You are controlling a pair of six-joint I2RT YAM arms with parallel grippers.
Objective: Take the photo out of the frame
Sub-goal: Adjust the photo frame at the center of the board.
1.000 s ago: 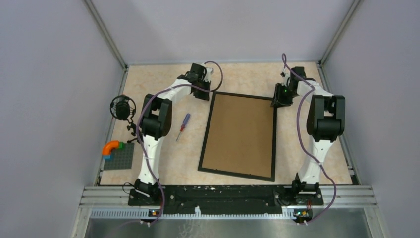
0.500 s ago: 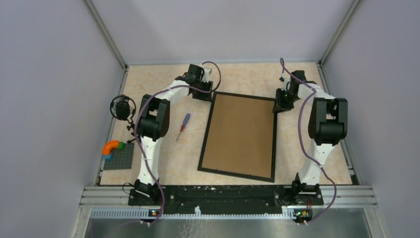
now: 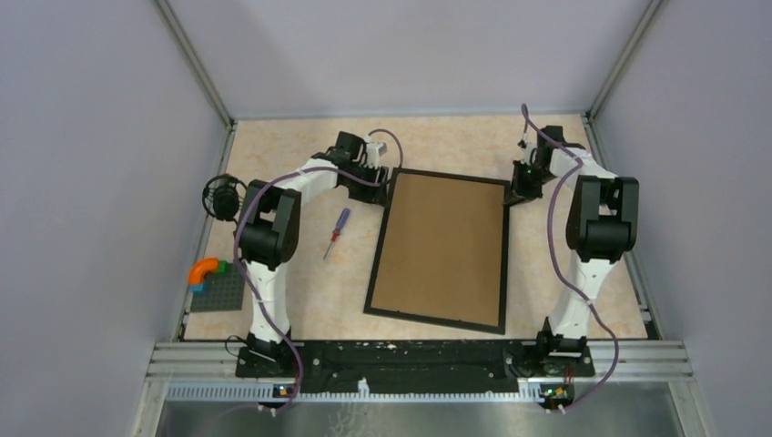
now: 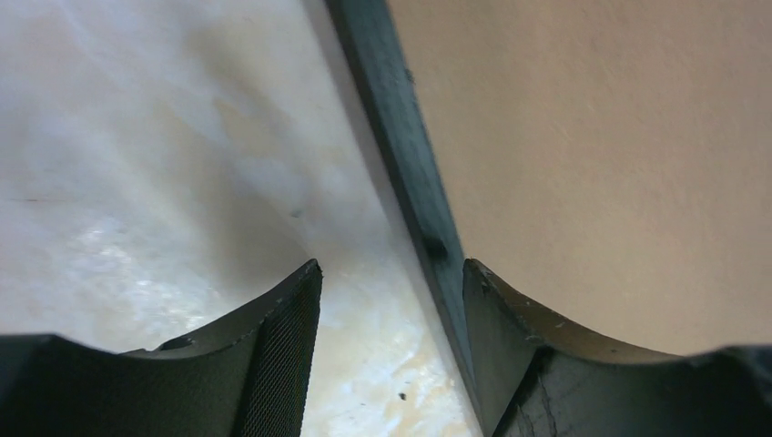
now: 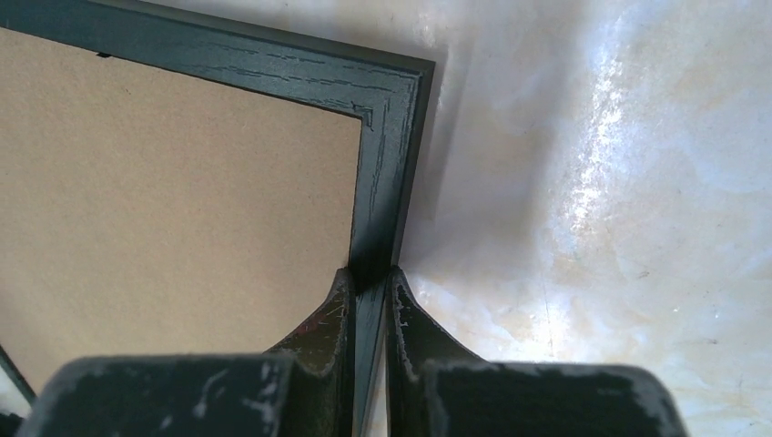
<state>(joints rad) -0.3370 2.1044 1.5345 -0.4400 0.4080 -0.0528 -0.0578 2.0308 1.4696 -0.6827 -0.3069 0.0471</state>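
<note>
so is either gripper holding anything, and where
The right gripper pinches the frame on its right rail, near the far corner. The left gripper straddles the left rail, open, holding nothing.

The right gripper (image 5: pixel 369 282) pinches the side rail of the black frame (image 5: pixel 273 64) close to its corner, one finger on each side. The brown board (image 5: pixel 164 200) fills the frame's back, and pale marbled table (image 5: pixel 592 228) lies beside it
</note>
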